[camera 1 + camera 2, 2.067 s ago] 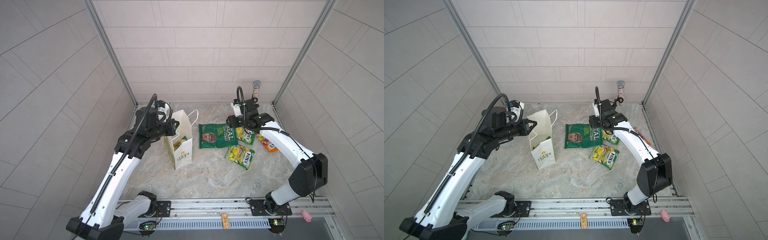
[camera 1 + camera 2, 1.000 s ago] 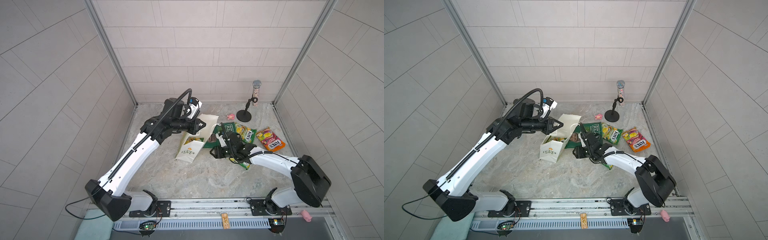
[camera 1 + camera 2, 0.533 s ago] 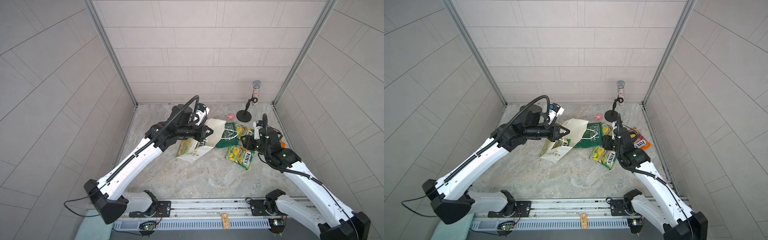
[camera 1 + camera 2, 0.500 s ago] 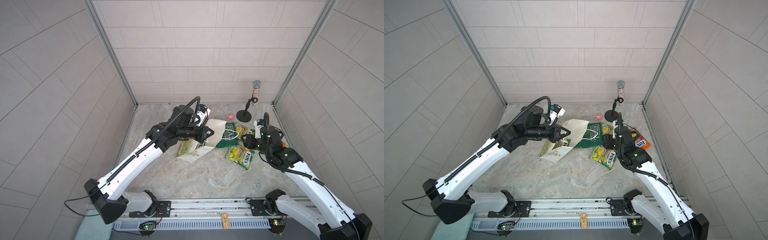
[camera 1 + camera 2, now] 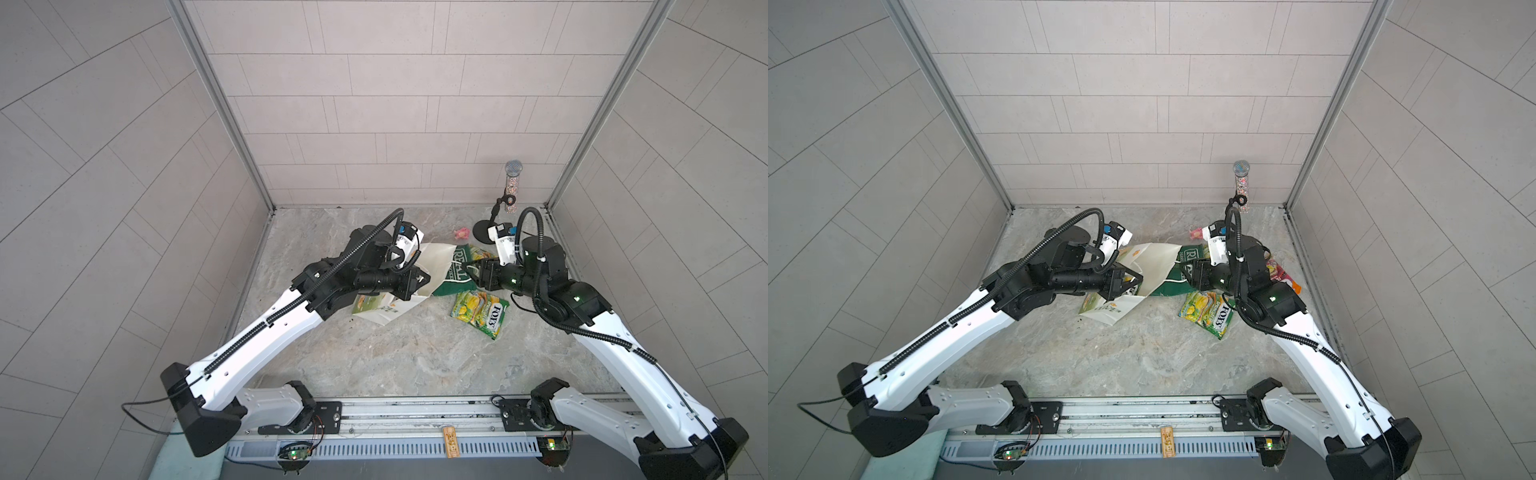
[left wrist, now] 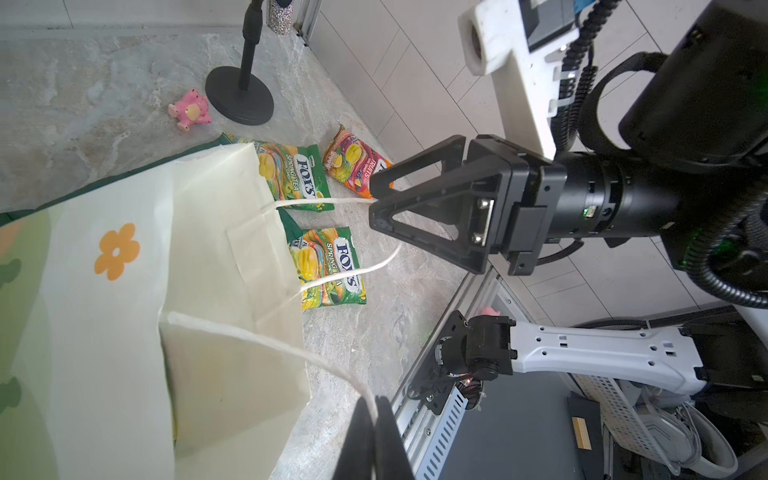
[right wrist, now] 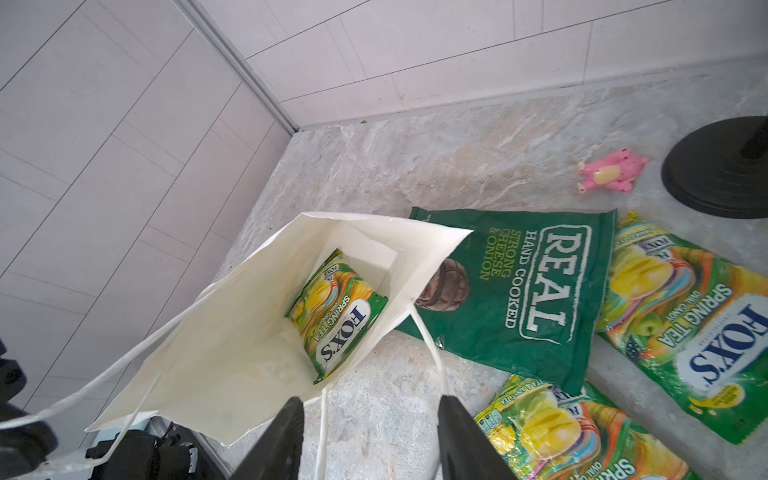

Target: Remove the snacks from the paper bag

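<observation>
The white paper bag (image 5: pixel 432 262) (image 5: pixel 1152 264) lies tilted, its mouth facing my right gripper. My left gripper (image 6: pixel 371 401) (image 5: pixel 419 286) is shut on one cord handle (image 6: pixel 266 349). My right gripper (image 7: pixel 370 405) (image 5: pixel 473 274) (image 6: pixel 376 203) stands open at the mouth, and the other cord handle (image 7: pixel 432 353) loops between its fingers. One FOX'S packet (image 7: pixel 336 316) lies inside the bag. Partly under the bag on the floor is the green REAL chips bag (image 7: pixel 540 291) (image 5: pixel 455 274). Two FOX'S packets (image 7: pixel 685 328) (image 7: pixel 561 436) and an orange-red packet (image 6: pixel 353 166) lie beside it.
A pink toy figure (image 7: pixel 611 172) (image 5: pixel 460 233) lies near the back wall beside the round black base (image 7: pixel 719 166) of a microphone stand (image 5: pixel 512 183). Tiled walls close in three sides. The arms' mounting rail (image 5: pixel 395 411) runs along the front edge.
The bag, upright at first, has been tipped over by the left gripper holding its handle. The right gripper has moved left, up to the bag's mouth, and its jaws have narrowed a little.
</observation>
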You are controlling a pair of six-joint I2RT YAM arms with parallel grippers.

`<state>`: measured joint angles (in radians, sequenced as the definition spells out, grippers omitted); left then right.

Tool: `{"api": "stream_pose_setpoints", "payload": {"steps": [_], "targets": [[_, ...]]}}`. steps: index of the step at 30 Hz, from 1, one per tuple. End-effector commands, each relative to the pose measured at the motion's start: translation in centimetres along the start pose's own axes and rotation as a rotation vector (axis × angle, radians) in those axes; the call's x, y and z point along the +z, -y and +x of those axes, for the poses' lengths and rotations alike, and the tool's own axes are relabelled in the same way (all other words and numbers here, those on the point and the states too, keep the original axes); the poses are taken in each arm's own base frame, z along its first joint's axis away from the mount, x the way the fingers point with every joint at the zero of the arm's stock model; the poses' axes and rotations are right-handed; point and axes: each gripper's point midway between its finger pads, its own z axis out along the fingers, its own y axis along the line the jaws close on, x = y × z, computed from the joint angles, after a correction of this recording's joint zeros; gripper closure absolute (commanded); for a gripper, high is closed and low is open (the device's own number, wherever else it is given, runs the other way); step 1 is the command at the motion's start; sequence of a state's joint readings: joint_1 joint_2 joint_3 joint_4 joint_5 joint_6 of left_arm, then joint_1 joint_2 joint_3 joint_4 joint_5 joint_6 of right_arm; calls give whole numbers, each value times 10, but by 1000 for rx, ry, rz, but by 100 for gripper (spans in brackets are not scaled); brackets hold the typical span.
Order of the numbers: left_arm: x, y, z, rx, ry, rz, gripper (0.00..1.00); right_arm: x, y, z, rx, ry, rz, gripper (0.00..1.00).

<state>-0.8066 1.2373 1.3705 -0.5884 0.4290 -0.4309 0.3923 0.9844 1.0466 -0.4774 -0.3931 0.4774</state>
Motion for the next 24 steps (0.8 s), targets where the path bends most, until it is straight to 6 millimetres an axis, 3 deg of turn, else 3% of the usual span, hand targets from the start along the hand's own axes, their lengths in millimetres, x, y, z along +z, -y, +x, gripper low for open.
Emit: {"api": "stream_pose_setpoints", "payload": {"steps": [1, 10, 15, 19, 24], "targets": [[-6, 6, -2, 5, 23, 10, 100, -3, -10, -11, -44, 16, -21, 48], [-7, 11, -1, 8, 22, 27, 100, 31, -66, 14, -165, -136, -189, 50], [-8, 15, 0, 10, 19, 39, 100, 55, -68, 33, -144, -189, -201, 52], [-9, 20, 3, 15, 4, 57, 100, 71, -62, 60, -140, -268, -184, 52], [-14, 21, 10, 22, -15, 52, 100, 77, -50, 95, -116, -334, -162, 52]]}}
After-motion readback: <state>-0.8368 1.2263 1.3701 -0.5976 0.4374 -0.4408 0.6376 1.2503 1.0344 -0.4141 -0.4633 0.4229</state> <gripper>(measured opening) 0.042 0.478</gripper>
